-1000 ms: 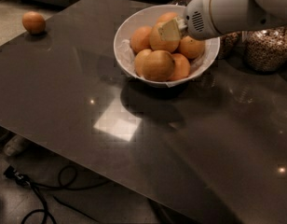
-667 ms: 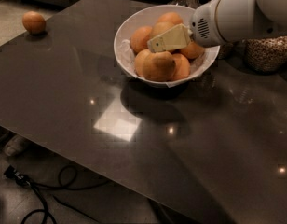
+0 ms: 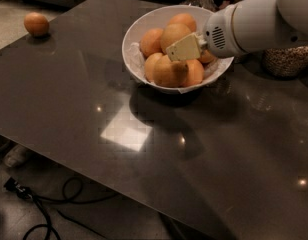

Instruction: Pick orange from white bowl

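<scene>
The white bowl stands on the dark table at the back centre. It holds several oranges on crinkled white paper. My gripper, with a pale yellow tip on a white arm reaching in from the right, is over the middle of the bowl. It is a little above the top oranges. I cannot see that any orange is held.
A single orange lies on the table's far left corner. A round container of brown grains stands right of the bowl, under the arm. Black cables lie on the floor below the table's front edge.
The gripper tip has moved a little lower and toward the front oranges in the bowl. The arm has shifted slightly right. The oranges have not visibly moved.
</scene>
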Tool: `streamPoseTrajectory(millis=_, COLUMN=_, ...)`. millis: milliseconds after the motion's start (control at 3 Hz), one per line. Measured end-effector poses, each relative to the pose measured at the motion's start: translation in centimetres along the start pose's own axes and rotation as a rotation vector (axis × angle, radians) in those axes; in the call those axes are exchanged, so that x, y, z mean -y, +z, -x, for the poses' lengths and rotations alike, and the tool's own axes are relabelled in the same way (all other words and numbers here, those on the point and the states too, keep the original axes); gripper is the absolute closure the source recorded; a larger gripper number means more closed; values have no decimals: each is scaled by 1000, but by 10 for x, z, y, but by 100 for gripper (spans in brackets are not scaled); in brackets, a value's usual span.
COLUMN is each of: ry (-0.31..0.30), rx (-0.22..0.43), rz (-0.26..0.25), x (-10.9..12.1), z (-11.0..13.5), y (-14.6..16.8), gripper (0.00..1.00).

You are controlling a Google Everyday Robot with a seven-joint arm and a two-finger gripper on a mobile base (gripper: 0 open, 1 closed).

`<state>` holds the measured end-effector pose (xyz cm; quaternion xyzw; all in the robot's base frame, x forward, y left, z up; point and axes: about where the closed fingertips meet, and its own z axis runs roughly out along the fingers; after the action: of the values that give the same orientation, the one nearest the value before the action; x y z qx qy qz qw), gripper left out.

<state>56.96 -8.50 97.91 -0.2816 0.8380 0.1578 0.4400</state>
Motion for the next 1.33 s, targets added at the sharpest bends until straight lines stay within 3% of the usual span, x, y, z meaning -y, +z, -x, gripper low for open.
streamPoseTrajectory(millis=667, ry=-14, rx=-19, rz=10, x=-12, z=-7, y=3, gripper=30)
streamPoseTrajectory(millis=1333, ry=-17, rx=-56, rz=27, x=-21, z=-22, y=21, gripper=35)
